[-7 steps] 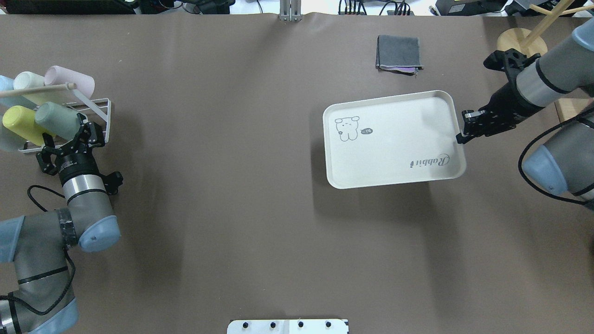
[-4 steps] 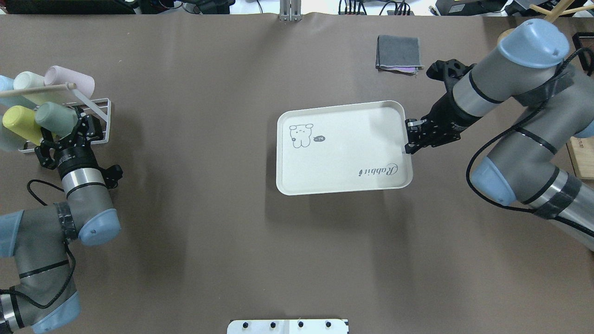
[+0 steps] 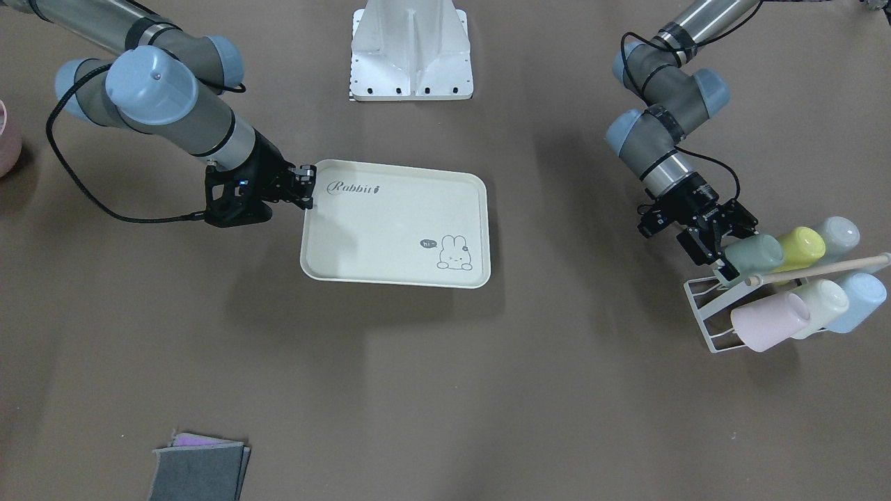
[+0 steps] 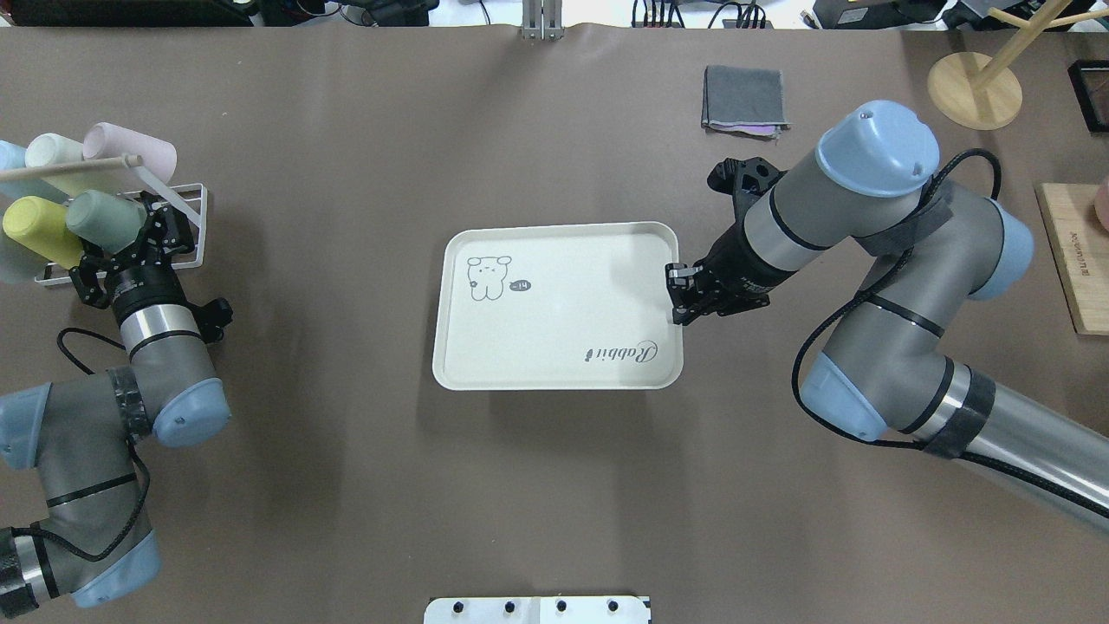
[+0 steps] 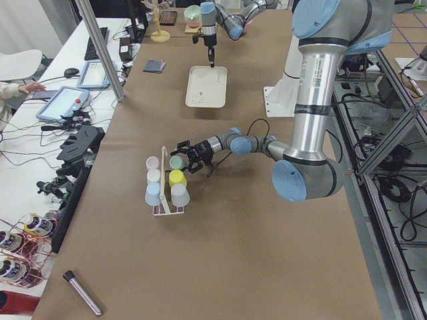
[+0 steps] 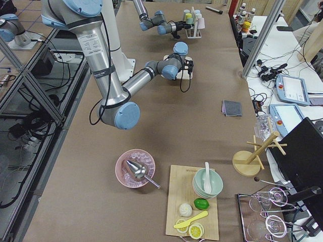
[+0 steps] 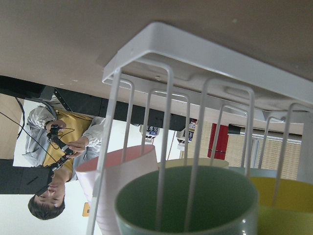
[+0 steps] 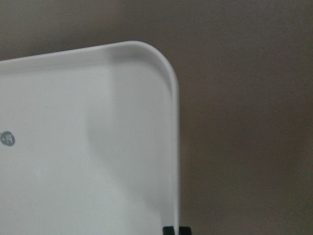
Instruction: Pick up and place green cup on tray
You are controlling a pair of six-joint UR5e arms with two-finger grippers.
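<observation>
The green cup (image 4: 104, 218) lies on its side on a white wire rack (image 4: 189, 208) at the table's left end; it also shows in the front view (image 3: 755, 252). My left gripper (image 4: 121, 251) is open, its fingers either side of the cup's mouth end. The left wrist view looks into the cup's mouth (image 7: 186, 205) through the rack wires. The cream tray (image 4: 554, 329) with the "Rabbit" script is held level above mid-table. My right gripper (image 4: 675, 314) is shut on the tray's right rim (image 8: 173, 147).
The rack also holds a yellow-green cup (image 4: 35, 230), a whitish cup (image 4: 52, 152), a pink cup (image 4: 130, 147) and a blue cup. A folded grey cloth (image 4: 745, 97) lies at the back. A wooden stand (image 4: 975, 80) and a wooden board (image 4: 1074, 260) are at far right.
My right arm has carried the tray leftward through the air from the right side to mid-table. My left gripper has moved slightly closer around the green cup.
</observation>
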